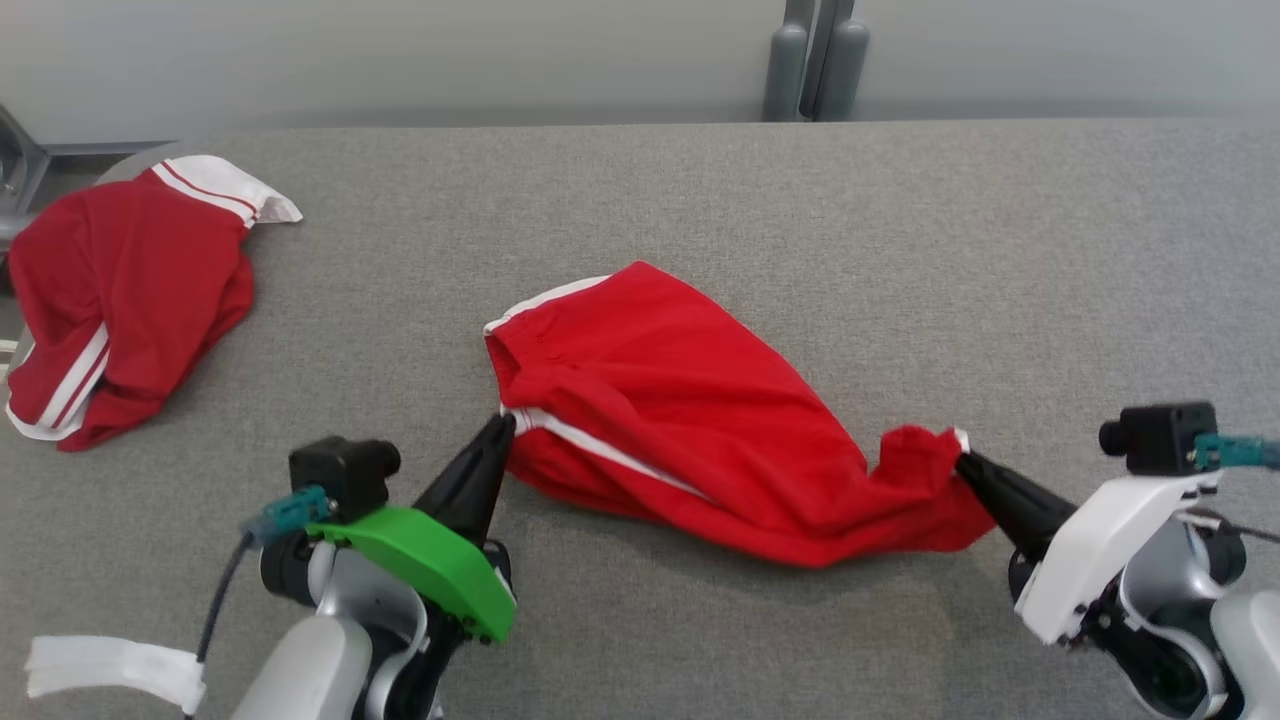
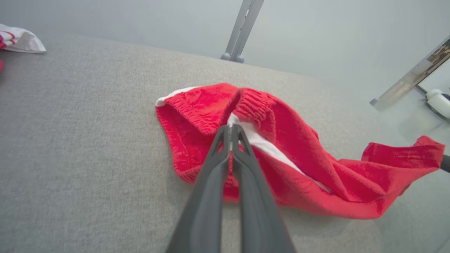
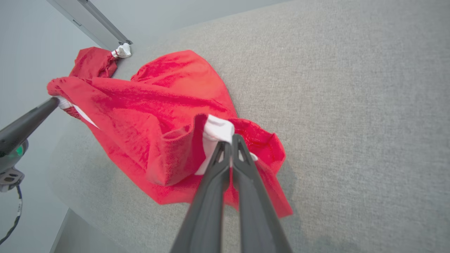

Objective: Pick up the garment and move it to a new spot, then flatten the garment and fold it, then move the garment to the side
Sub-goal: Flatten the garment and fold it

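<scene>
A second red garment [image 1: 120, 300] with white stripes lay crumpled at the far left of the table [image 1: 800, 200], well apart from the work, and a grey post [image 1: 815, 60] stood beyond the far edge. The red shorts [image 1: 680, 400] lay mid-table, stretched between the two arms. The left gripper [image 1: 505, 422] was clamped tight on the gathered waistband end where the white side stripe began. The right gripper [image 1: 962, 460] was pinched closed on the white-trimmed hem at the opposite end. The shorts were soft knit cloth with a ruched elastic waist, sagging in loose folds. The table surface was coarse grey felt.
</scene>
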Tool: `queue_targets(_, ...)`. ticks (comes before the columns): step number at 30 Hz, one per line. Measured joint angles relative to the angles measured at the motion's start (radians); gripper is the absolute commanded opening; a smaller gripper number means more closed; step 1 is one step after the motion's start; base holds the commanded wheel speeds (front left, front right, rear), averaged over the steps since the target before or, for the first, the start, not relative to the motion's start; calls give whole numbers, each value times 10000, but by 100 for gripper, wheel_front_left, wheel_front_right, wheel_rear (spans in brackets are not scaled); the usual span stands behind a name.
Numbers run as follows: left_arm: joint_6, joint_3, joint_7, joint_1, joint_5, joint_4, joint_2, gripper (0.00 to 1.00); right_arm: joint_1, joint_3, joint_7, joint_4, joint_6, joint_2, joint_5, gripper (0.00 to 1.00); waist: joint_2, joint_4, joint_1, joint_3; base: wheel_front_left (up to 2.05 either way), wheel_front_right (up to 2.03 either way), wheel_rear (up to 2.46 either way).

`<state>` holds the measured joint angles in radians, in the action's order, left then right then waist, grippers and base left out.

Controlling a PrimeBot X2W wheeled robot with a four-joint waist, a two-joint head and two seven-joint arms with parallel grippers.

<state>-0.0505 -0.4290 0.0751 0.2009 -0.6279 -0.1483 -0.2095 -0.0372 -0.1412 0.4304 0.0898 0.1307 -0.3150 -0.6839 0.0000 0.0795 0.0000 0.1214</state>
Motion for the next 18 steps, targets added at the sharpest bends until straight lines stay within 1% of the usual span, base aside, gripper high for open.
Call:
queue_targets(4,-69,499,194,649,-688,612,144,0,-937,219,351,487,0,-217,-451,0,0,-67,0,295,0,0,0)
queue_targets(9,-71,1283,431,2199,-1340,951,211,0,-2810,456,819,541,0,-125,-922,0,0,-191,0,846,0,0,0)
queue_targets(13,-111,1858,899,3832,-2048,642,207,0,-4792,560,1034,-199,0,155,-980,0,0,-326,0,1420,0,0,0)
queue_targets(15,-113,2075,1289,4764,-2470,355,255,0,-5850,669,1110,-731,-2,462,-1068,0,0,-393,0,1753,0,0,0)
queue_targets(18,-125,2368,1850,6284,-2765,-48,50,0,-7603,997,1020,-1624,-2,982,-995,0,0,-503,1,2304,0,0,0)
